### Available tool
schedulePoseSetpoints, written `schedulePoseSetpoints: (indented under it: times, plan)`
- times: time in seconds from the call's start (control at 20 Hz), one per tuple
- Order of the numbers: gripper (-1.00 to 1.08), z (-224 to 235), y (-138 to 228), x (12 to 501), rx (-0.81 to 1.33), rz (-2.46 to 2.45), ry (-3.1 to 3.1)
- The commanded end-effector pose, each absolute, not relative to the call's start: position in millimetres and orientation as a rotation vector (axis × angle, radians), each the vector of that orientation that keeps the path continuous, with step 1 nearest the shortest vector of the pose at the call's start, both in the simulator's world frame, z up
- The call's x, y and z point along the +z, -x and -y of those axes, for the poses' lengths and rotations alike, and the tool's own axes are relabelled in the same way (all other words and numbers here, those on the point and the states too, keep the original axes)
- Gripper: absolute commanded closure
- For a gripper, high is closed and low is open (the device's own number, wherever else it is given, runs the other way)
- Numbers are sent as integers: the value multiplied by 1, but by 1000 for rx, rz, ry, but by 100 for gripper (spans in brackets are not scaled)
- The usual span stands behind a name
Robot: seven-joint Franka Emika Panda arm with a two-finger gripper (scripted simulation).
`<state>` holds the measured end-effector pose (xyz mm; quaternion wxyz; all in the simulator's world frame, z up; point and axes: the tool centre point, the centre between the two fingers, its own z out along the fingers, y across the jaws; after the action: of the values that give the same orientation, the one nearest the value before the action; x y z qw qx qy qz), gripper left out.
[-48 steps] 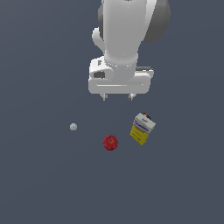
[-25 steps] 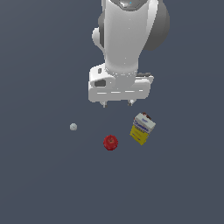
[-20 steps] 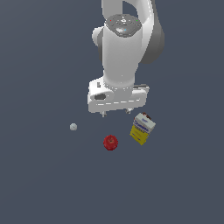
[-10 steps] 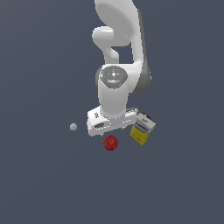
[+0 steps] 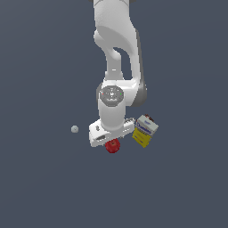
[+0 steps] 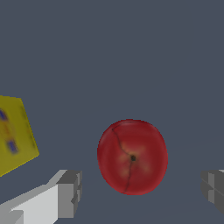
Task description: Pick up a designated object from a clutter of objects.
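The red fruit (image 6: pixel 132 156) is framed between the spread fingers (image 6: pixel 70 193) of the gripper (image 6: pixel 142 192), untouched. The yellow-and-white box (image 5: pixel 145 130) is seen just beside it.

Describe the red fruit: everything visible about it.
The fruit is small, round, glossy red, apple-like, with a dark stem spot facing the wrist camera and thin dark lines running from it. It lies on the grey floor between the open gripper's fingers, touching neither. In the exterior view the hand partly hides it; the box sits to its right there, apart.
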<state>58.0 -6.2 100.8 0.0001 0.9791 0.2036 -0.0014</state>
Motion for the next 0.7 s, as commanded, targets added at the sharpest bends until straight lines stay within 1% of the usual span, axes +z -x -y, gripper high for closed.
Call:
schedulePoseSetpoints:
  times: [0.0,0.3,0.65]
  plan:
    - [-92,7,-59,97,0,-652,-3073]
    - [-92,7,-58,92,-3,-647,-3074]
    - [-92,7,-57,60,-1,-651,-3073]
